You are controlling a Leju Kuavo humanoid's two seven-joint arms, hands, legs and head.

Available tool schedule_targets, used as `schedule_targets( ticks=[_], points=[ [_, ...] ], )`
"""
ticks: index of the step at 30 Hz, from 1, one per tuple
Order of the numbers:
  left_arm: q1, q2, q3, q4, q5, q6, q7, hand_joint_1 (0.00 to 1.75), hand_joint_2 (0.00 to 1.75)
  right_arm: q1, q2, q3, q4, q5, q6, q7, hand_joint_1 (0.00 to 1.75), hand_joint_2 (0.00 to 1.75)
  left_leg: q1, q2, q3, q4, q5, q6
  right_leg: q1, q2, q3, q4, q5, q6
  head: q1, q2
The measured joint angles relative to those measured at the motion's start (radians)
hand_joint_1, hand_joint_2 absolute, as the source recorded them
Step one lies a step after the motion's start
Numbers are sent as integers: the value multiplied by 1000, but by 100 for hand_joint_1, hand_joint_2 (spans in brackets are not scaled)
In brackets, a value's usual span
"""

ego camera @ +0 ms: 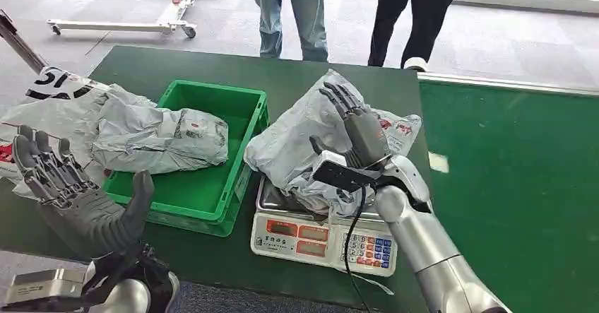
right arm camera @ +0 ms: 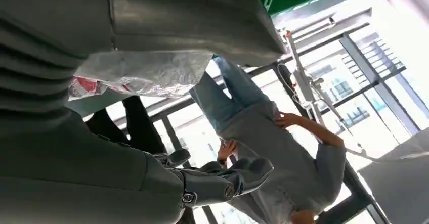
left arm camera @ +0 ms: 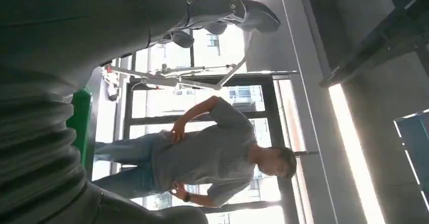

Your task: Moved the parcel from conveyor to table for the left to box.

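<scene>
Resting your right hand (ego camera: pixel 357 133) on the parcel (ego camera: pixel 304 150) atop the scale (ego camera: pixel 325 239), grip unclear; left hand (ego camera: pixel 78 193) spread empty. Next: release, let left box it.

Even daylight overhead; wrist views backlit by glaring windows (left arm camera: pixel 253 219).

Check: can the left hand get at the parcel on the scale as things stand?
Probably yes. The left hand is open and raised near the green crate; the parcel lies beyond it, but the right hand rests on it.
</scene>
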Motion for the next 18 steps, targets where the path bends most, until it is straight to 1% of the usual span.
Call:
schedule_targets(
  ticks=[2,3,4,6,7,8,9,10,11,12,15,16,17,18],
  points=[
    [4,2,-3,0,1,2,0,0,175,4,0,-1,-4,15,-35,7,0,0,0,0,0,0,0,0,0,0,0,0,0,0,0,0],
    [6,4,-7,1,3,3,0,0,175,12,-1,-4,-19,49,-129,18,0,0,0,0,0,0,0,0,0,0,0,0,0,0,0,0],
    [7,5,-9,3,3,3,0,0,175,18,0,-8,-34,90,-224,41,0,175,0,0,0,0,0,0,0,0,0,0,0,0,0,0],
    [7,6,-12,12,0,3,0,0,175,28,0,-24,-68,202,-411,93,0,175,0,0,0,0,0,0,0,0,0,0,0,0,0,0],
    [7,7,-14,18,-3,-1,1,0,175,34,2,-31,-86,250,-454,93,0,175,0,0,0,0,0,0,0,0,0,0,0,0,0,0],
    [3,8,-17,33,-10,-9,0,0,175,55,10,-53,-131,316,-471,79,0,175,0,0,0,0,0,0,0,0,0,0,0,0,0,0],
    [-1,9,-18,56,-21,-20,1,0,175,83,31,-88,-197,366,-481,30,0,175,0,0,0,0,0,0,0,0,-1,0,0,0,0,0],
    [-11,9,-21,97,-38,-36,1,0,175,114,74,-152,-297,368,-486,-76,0,175,0,0,0,1,0,0,0,0,-2,0,0,0,-1,0],
    [-28,8,-25,136,-57,-50,1,0,175,135,108,-204,-375,342,-488,-142,0,175,0,-2,-2,1,0,0,0,-2,-3,0,0,0,-1,0],
    [-55,7,-30,193,-86,-71,2,0,175,151,141,-260,-474,295,-489,-183,0,175,0,-5,-2,1,0,0,0,-5,-3,0,-1,0,0,0],
    [-149,-10,-40,366,-167,-116,2,0,175,168,179,-348,-731,188,-492,-203,0,175,0,-5,-2,1,0,0,-1,-6,0,0,-1,0,1,0],
    [-179,-20,-42,418,-191,-126,3,0,175,173,192,-365,-807,170,-494,-208,0,175,0,-2,-1,1,0,0,-1,-2,-1,0,0,-1,0,0],
    [-210,-29,-45,467,-214,-131,10,0,175,177,201,-372,-873,156,-493,-211,0,175,0,3,-1,1,-1,0,-2,1,-2,0,2,1,0,0],
    [-238,-35,-49,500,-232,-134,16,0,175,185,206,-373,-913,144,-492,-211,0,175,-1,4,-1,1,-1,0,-2,3,-3,0,3,1,0,0]
  ],
)
